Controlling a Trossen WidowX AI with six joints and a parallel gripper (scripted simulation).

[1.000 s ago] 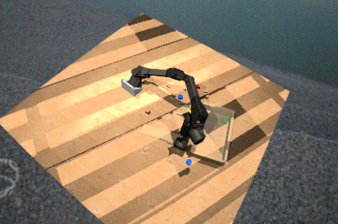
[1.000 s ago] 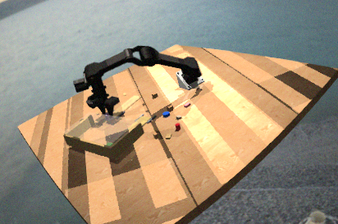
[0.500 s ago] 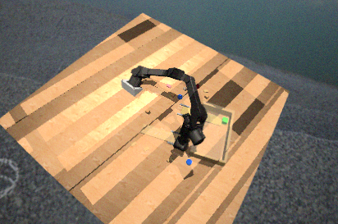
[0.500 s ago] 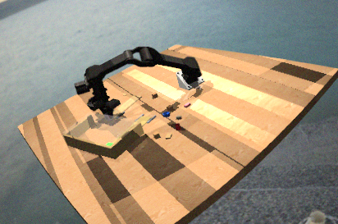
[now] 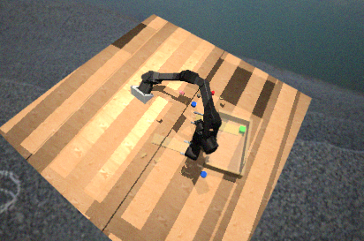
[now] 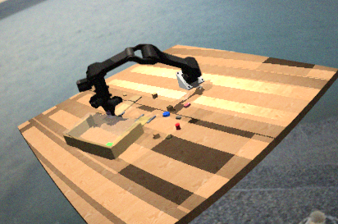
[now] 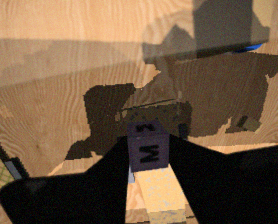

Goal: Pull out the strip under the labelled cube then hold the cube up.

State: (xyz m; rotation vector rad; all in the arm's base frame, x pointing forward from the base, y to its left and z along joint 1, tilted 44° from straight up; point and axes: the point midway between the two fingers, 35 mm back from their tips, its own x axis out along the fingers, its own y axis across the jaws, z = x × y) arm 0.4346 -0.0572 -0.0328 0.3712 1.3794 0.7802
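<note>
The labelled cube point(image 7: 148, 150) is dark purple with a black M on its side. In the wrist view it sits between the fingers of my gripper point(image 7: 148, 145) point(image 6: 110, 112), which is shut on it. A pale yellow speckled strip point(image 7: 162, 192) runs away from just beneath the cube towards the bottom of the wrist view; whether they touch is unclear. In the top view a pale strip point(image 5: 168, 142) lies on the table left of the gripper. The arm hides the cube there. The gripper is low, beside the walled tray point(image 5: 246, 148) point(image 6: 88, 150).
A green cube point(image 5: 242, 129) point(image 6: 109, 144) is at the tray's far corner from the gripper. A blue piece point(image 5: 203, 174) lies near the tray's front. Another blue piece point(image 5: 193, 104) point(image 6: 166, 114), a red piece point(image 5: 213, 93) point(image 6: 177, 126) and a pink piece point(image 5: 181, 93) point(image 6: 187, 105) lie towards the arm's base.
</note>
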